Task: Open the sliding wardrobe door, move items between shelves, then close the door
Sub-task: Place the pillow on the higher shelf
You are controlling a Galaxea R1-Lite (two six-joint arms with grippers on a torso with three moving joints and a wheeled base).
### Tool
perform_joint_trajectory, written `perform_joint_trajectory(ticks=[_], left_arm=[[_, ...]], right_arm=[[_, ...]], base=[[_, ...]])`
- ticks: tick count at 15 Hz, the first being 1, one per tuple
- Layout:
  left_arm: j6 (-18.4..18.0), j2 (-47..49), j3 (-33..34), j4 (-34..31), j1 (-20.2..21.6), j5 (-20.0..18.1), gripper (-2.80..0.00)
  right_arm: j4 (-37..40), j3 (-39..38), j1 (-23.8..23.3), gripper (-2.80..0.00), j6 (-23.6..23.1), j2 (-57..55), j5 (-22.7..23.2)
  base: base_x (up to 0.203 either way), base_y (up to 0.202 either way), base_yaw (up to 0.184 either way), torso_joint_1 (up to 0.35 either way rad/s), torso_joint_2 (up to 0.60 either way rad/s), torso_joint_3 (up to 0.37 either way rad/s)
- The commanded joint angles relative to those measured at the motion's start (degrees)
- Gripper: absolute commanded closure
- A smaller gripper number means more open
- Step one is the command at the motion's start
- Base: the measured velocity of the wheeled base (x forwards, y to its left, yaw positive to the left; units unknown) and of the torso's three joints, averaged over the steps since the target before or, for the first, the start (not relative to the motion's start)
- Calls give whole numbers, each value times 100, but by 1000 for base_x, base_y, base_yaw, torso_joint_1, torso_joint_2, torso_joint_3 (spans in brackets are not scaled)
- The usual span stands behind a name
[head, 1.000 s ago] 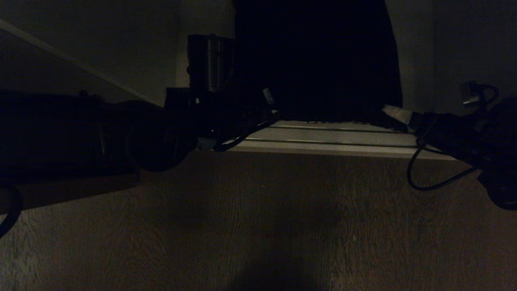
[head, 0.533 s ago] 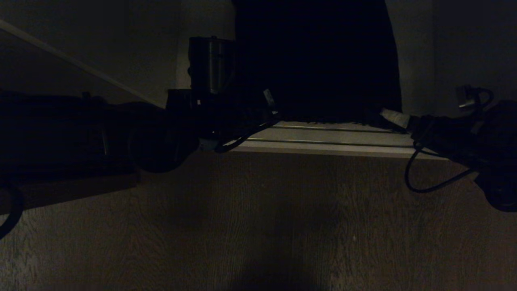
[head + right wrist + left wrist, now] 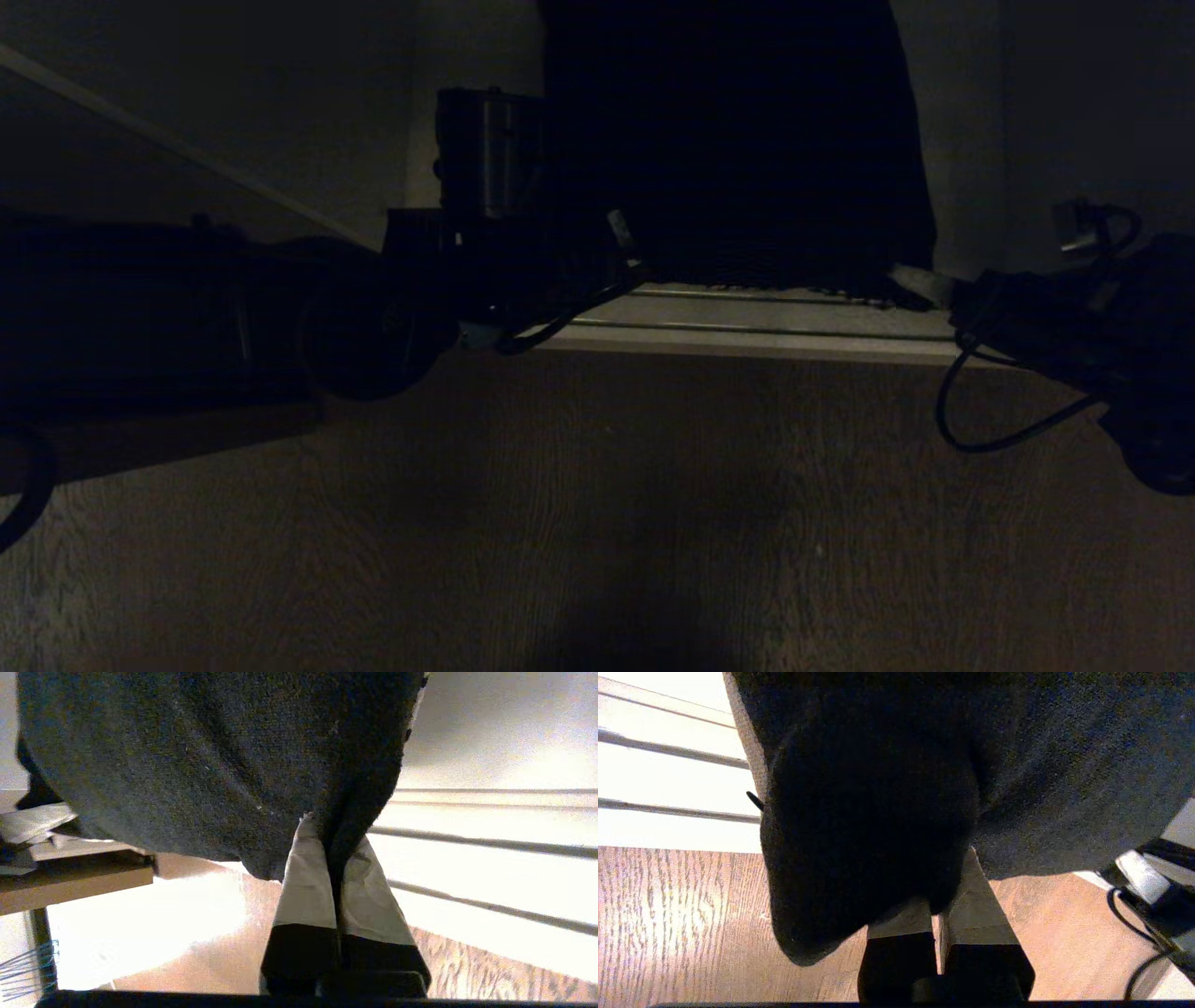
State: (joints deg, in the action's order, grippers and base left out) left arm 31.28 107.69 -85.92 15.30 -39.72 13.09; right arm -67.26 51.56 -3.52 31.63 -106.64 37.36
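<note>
Black garment, one of the folded items, hangs slack between the two grippers above the wardrobe's pale grooved sill, at the cupboard's open front, with wood-grain floor below. The right gripper is pinched tight on a fold at one lower edge; the left gripper is likewise clamped on the cloth's other side. It looks light, soft and limp, so it will sag and swing rather than keep its fold, and a thin pinch of fabric could slip. Gripping thick doubled edges near both corners seems soundest. The head view is very dark, so which shelf it came from is unclear.
</note>
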Motion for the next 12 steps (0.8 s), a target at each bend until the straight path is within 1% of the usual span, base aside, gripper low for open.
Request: perform_joint_trajectory(ticks=[1, 5, 7, 10, 12], left_arm=[[18, 15, 53, -36, -14, 1, 0], [-21, -33, 119, -70, -220, 75, 0], [-51, -100, 162, -78, -396, 203, 0], [-82, -119, 198, -246, -686, 469, 0], [-161, -140, 396, -203, -805, 476, 0]], right_arm=[[-14, -285, 92, 0, 18, 292, 65], [31, -751, 335, 0, 18, 803, 70], [191, -991, 507, 0, 11, 1167, 65], [669, -1219, 644, 0, 1, 1779, 62], [1112, -1338, 747, 0, -2, 2207, 62]], base=[[0, 0, 0, 0, 0, 0], [0, 0, 0, 0, 0, 0], [0, 0, 0, 0, 0, 0], [0, 0, 0, 0, 0, 0], [0, 0, 0, 0, 0, 0]])
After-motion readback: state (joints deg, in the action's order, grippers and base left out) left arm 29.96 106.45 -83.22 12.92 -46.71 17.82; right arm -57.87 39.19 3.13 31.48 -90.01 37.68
